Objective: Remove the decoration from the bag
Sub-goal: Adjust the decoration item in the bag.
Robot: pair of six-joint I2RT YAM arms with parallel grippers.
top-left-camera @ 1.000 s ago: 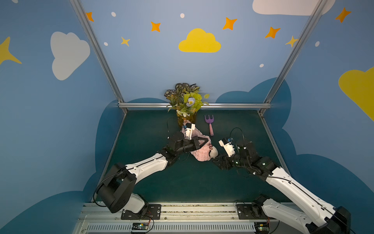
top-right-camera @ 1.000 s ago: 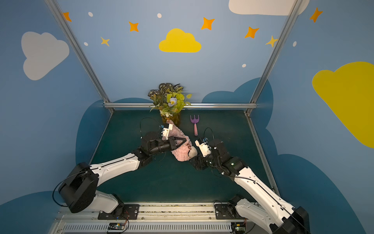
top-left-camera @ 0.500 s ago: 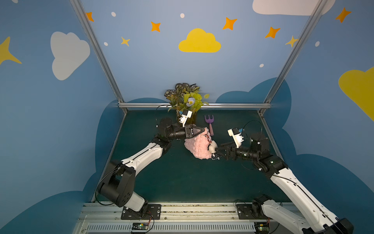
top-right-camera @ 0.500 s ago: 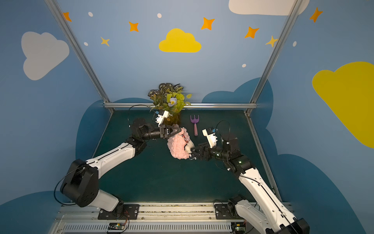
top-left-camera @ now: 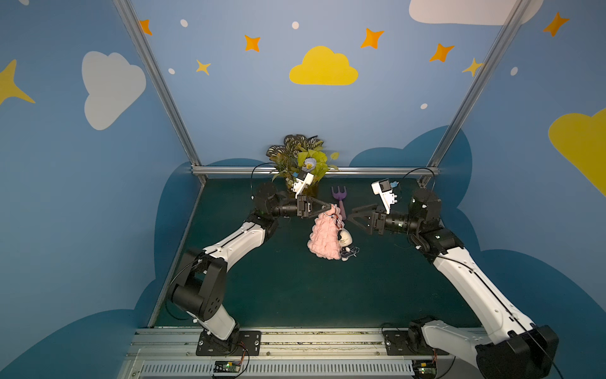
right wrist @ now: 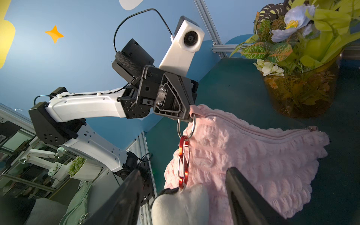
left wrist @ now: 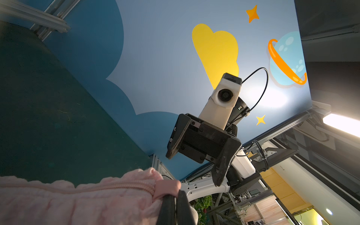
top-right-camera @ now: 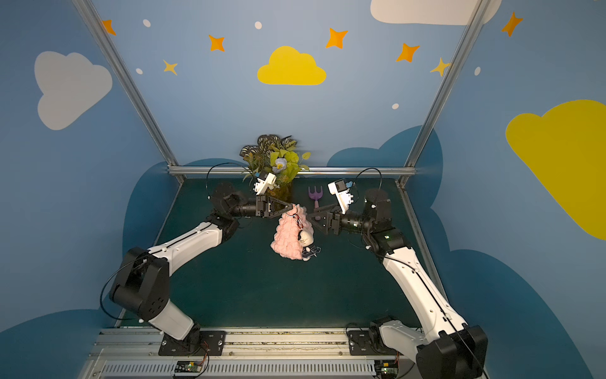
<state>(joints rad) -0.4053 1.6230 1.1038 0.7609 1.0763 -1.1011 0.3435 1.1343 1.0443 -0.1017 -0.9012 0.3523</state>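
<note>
1. The left gripper [right wrist: 186, 116] has its fingers pressed together on a small pink tab at the zipper end of the bag [right wrist: 253, 155].
2. In both top views the quilted pink bag [top-left-camera: 323, 238] [top-right-camera: 287, 238] hangs down from that pinch over the middle of the green table mat [top-left-camera: 295, 288]. I cannot tell whether its lower edge touches the mat.
3. A silver ring [right wrist: 186, 126] passes through the same tab, and a red carabiner [right wrist: 184, 161] hangs from the ring against the bag's side.
4. The decoration [top-left-camera: 345, 238], a cream plush figure with a dark lower part, dangles from the carabiner on the side of the bag facing the right arm.
5. The right gripper [top-left-camera: 350, 215] points at the bag's top corner with its fingers spread apart, holding nothing, its tips just beside the carabiner.
6. In the right wrist view the figure's cream head [right wrist: 181, 206] shows between the two black fingers [right wrist: 126, 194]; whether they touch it I cannot tell.
7. A vase of artificial flowers [top-left-camera: 301, 160] stands at the back edge, with a purple toy fork [top-left-camera: 339, 195] lying near it.
</note>
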